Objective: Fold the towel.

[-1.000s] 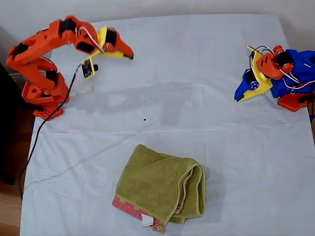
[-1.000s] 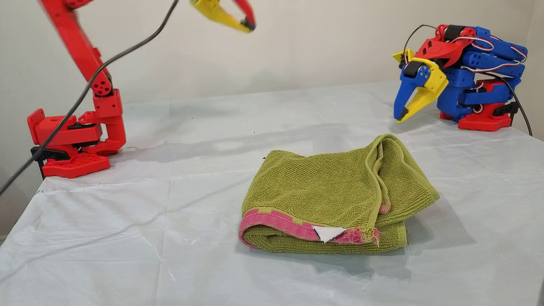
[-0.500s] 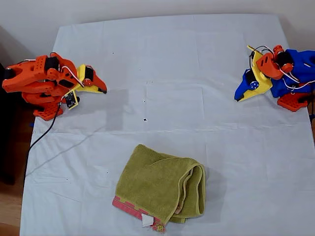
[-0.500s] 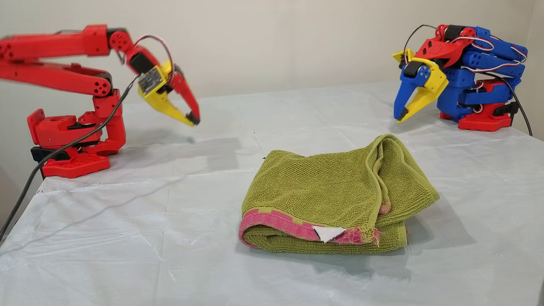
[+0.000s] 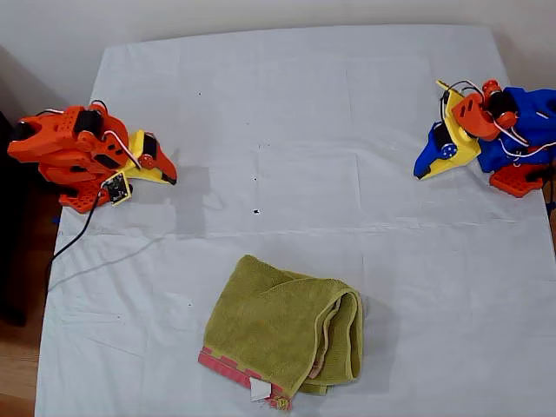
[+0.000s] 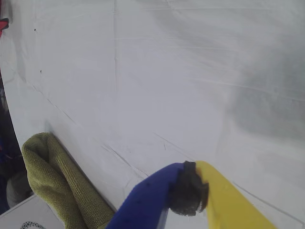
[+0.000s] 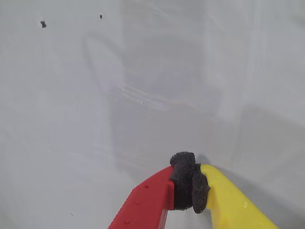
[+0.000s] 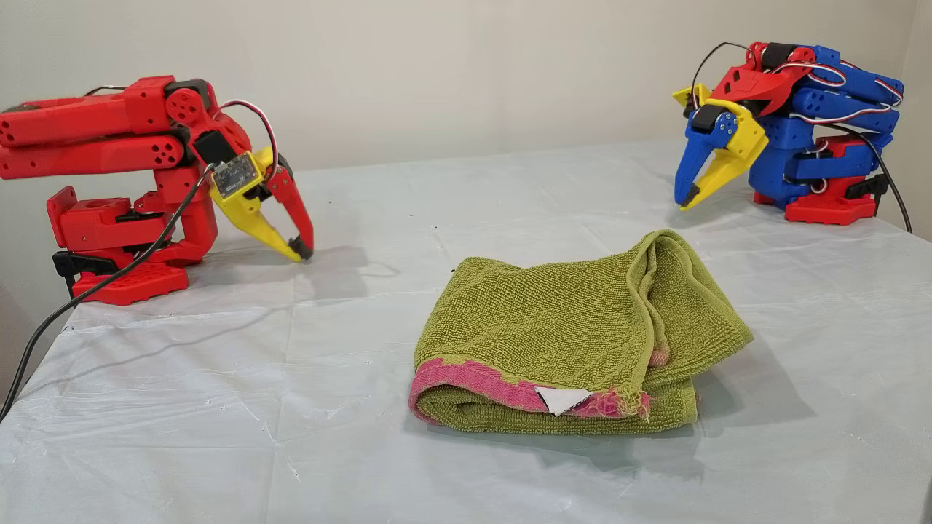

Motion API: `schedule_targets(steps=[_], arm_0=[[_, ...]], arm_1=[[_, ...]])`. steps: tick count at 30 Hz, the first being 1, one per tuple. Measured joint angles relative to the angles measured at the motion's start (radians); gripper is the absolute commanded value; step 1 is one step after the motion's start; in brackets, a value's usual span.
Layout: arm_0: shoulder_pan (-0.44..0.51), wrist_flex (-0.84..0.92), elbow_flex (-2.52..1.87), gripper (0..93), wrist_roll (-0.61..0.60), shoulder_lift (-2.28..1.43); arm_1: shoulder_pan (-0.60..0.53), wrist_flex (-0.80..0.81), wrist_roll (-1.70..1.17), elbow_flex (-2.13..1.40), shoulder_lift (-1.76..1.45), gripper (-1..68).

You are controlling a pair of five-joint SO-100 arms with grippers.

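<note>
The towel (image 5: pixel 285 332) is lying on the bench (image 5: pixel 287 113) in a thick green bundle. It looks folded over more than once, with a pink hem (image 8: pixel 473 380) and a small white tag (image 8: pixel 562 399) showing at one end. One side is a bit puffy and loose where the layers curl over, so the fold is not very neat. To me the folding looks done, or very nearly done. If anything is left, it is only some tidying of that puffy side.

Nobody is touching the towel. The first gripper (image 5: pixel 423 172), the blue and yellow one, is sitting tucked in close to its own base. Its tips are pressed together with nothing between them. The towel is lying well away from it, out in front and off to one side; in its own camera only a green edge of the towel (image 6: pixel 52 186) is showing.

The second gripper (image 5: pixel 168 178), the red and yellow one, is pointing down near the bench beside its base. Its dark pads (image 7: pixel 188 187) are squeezed together, holding nothing. The towel is lying well apart from this one too, and its own camera is seeing only the white sheet.
</note>
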State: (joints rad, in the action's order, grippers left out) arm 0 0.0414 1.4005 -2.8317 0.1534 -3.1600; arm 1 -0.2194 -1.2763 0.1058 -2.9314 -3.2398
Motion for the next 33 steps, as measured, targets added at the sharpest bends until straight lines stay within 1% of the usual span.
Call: schedule_targets(steps=[1, 3, 4, 6, 8, 10, 12, 17, 20, 22, 28, 33], arm_0=[[-0.002, 0.002, 0.0, 0.2, -0.02, 0.0], [0.002, 0.009, 0.0, 0.2, -0.021, 0.0], [0.002, 0.009, 0.0, 3.2, -0.005, 0.0], [0.009, 0.06, 0.003, 0.3, 0.043, 0.0], [0.009, 0.086, 0.006, 0.3, 0.066, 0.0], [-0.005, 0.095, 0.006, 0.2, 0.031, 0.0], [-0.006, 0.101, 0.009, 0.2, -0.032, 0.0], [-0.012, 0.106, 0.012, 0.2, -0.077, 0.0], [-0.018, 0.109, 0.012, 0.2, -0.167, 0.0], [-0.025, 0.114, 0.012, 0.2, -0.201, 0.0], [-0.023, 0.107, 0.012, 0.2, -0.247, 0.0], [-0.018, 0.106, 0.012, 0.2, -0.258, 0.0]], arm_1=[[0.0, 0.0, 0.0, 0.0, 0.0, 0.1], [0.0, 0.0, 0.0, 0.0, 0.0, 0.1], [0.0, 0.0, 0.0, 0.0, 0.0, 0.1], [0.0, 0.0, 0.0, 0.0, 0.0, 0.1], [0.0, 0.0, 0.0, 0.0, 0.0, 0.1], [0.0, 0.0, 0.0, 0.0, 0.0, 0.1], [0.0, 0.0, 0.0, 0.0, 0.0, 0.1], [0.0, 0.0, 0.0, 0.0, 0.0, 0.1], [0.0, 0.0, 0.0, 0.0, 0.0, 0.1], [0.0, 0.0, 0.0, 0.0, 0.0, 0.1], [0.0, 0.0, 0.0, 0.0, 0.0, 0.1], [0.0, 0.0, 0.0, 0.0, 0.0, 0.1]])
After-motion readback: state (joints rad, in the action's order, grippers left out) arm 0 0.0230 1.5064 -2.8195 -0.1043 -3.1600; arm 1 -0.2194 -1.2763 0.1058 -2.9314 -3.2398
